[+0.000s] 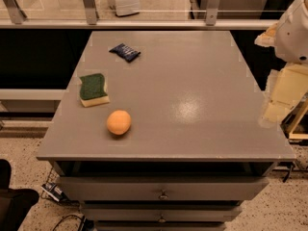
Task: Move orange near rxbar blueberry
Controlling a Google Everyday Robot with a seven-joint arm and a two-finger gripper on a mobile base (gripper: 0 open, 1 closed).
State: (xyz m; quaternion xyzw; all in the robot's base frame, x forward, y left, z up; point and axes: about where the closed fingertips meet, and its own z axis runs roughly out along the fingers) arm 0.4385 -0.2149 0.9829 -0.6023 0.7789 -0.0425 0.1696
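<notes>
1. Gripper point(275, 110): hangs off the right edge of the table point(202, 71), well apart from every object. How far open it is cannot be told, and nothing is seen in its hold.
2. Orange point(118, 122): lies alone on the front-left part of the top, not yet taken up. Being round, it is likely to roll if nudged. A descent from straight above, centred on its widest part, is judged the safest grasp.
3. Sponge point(94, 89): green-topped, near the orange on its far-left side and not touching it. It sits slightly left of the line to the goal, so the carry should lift clear and pass to its right.
4. Rxbar blueberry point(124, 52): flat, dark blue, at the far left of the top. The orange should be set down just beside it, not upon it, and released low.
</notes>
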